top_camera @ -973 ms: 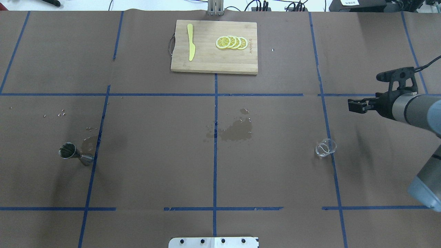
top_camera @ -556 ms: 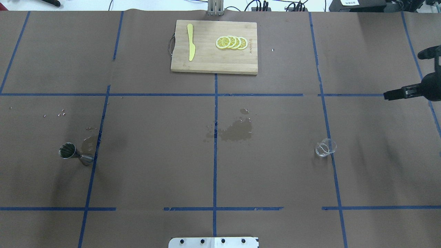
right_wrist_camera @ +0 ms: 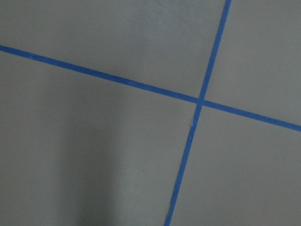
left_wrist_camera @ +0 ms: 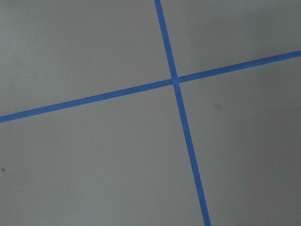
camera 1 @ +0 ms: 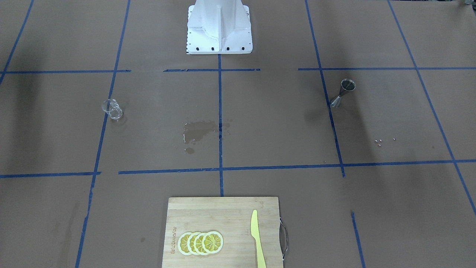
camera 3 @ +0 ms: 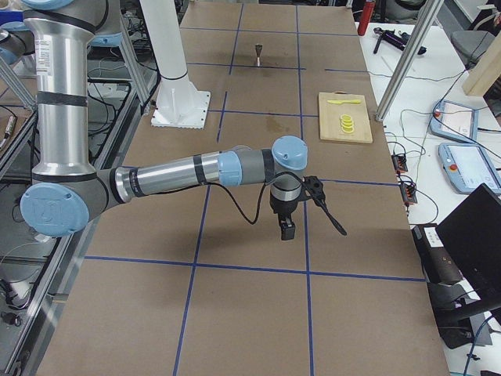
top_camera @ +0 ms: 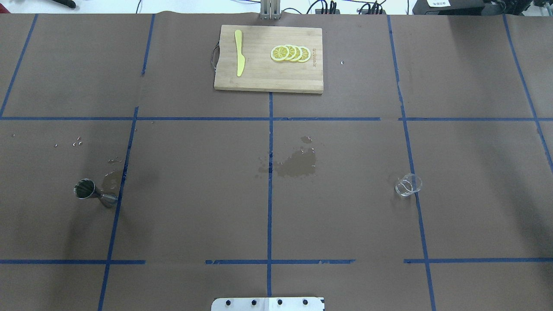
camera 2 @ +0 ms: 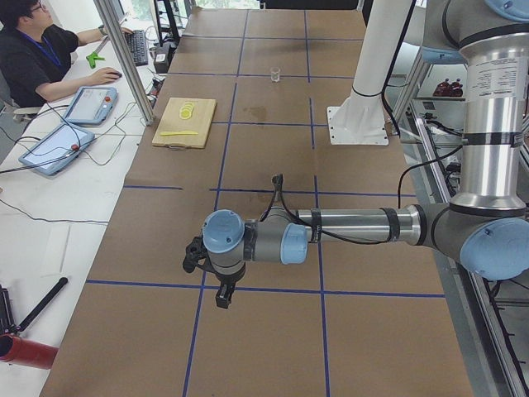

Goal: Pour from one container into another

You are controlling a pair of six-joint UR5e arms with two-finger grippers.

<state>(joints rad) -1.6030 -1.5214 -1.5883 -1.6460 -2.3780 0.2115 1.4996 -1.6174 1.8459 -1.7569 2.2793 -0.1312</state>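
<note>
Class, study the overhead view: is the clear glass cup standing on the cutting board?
No: the glass cup stands on the brown table cover, apart from the cutting board, which holds a knife and lemon slices.

Jigger (top_camera: 94, 194) left, cup (top_camera: 408, 185) right, well apart

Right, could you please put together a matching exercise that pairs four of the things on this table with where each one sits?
Things:
1. glass cup
2. steel jigger
3. lemon slices
4. wet patch

Places:
A. on the cutting board, beside the yellow knife
B. toward the robot's left side
C. near the middle, between the two containers
D. toward the robot's right side

Pairs: 1-D, 2-B, 3-A, 4-C.
</note>
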